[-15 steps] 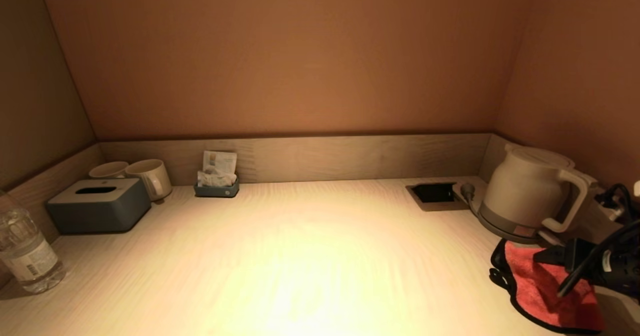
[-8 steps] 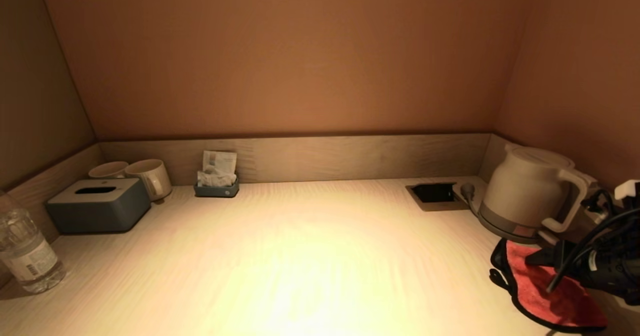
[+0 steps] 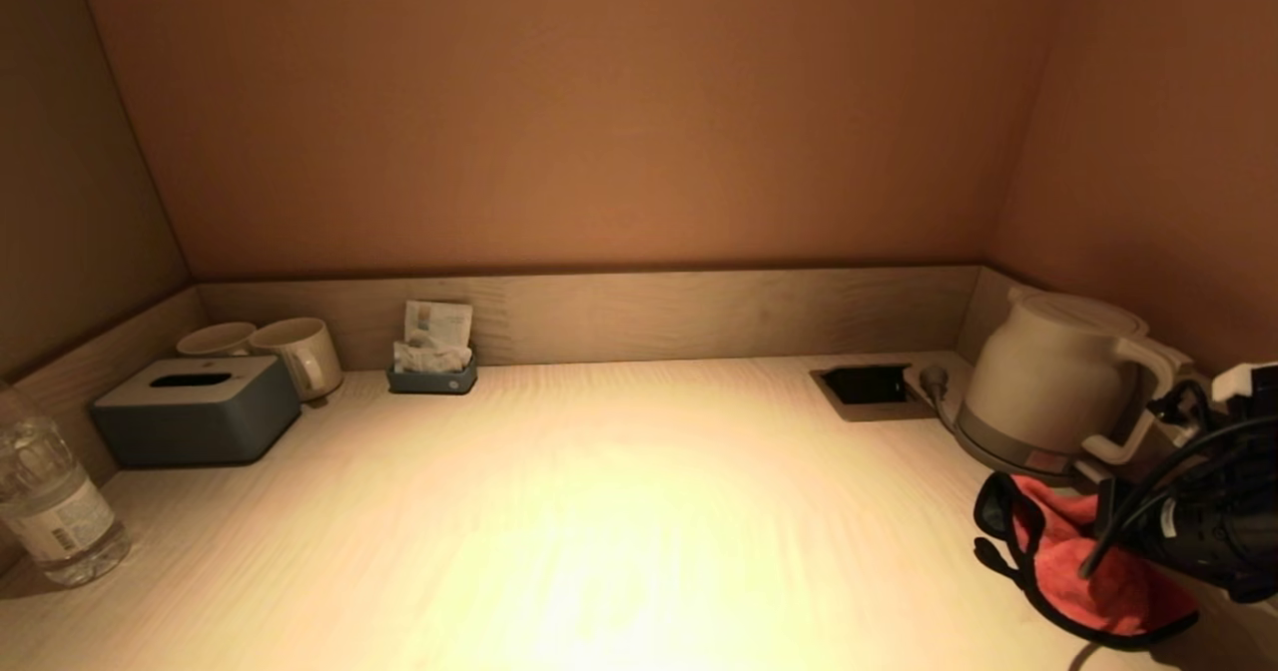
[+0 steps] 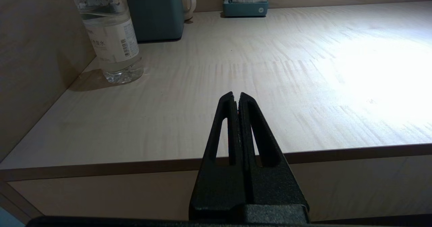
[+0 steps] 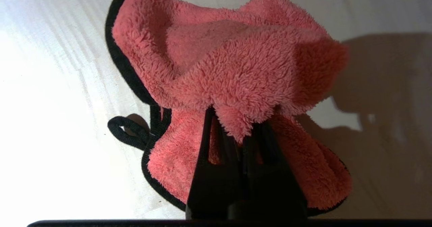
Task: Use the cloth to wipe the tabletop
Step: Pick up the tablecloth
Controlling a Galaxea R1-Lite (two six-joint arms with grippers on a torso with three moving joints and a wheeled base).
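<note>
At the far left of the pale wood-grain table stands a clear plastic water bottle with a paper label. Behind it sit a slate-blue rectangular tissue box, 2 cream ceramic mugs and a small blue tray of sachets. The left gripper hangs at the table's front edge, its black tapered fingers pressed together on nothing. Farther right are a square recessed socket and a smooth cream electric kettle. At the near right corner, the right gripper pinches the fluffy red cloth, black-edged with a loop, bunching it upward while its lower folds rest on the table.
</note>
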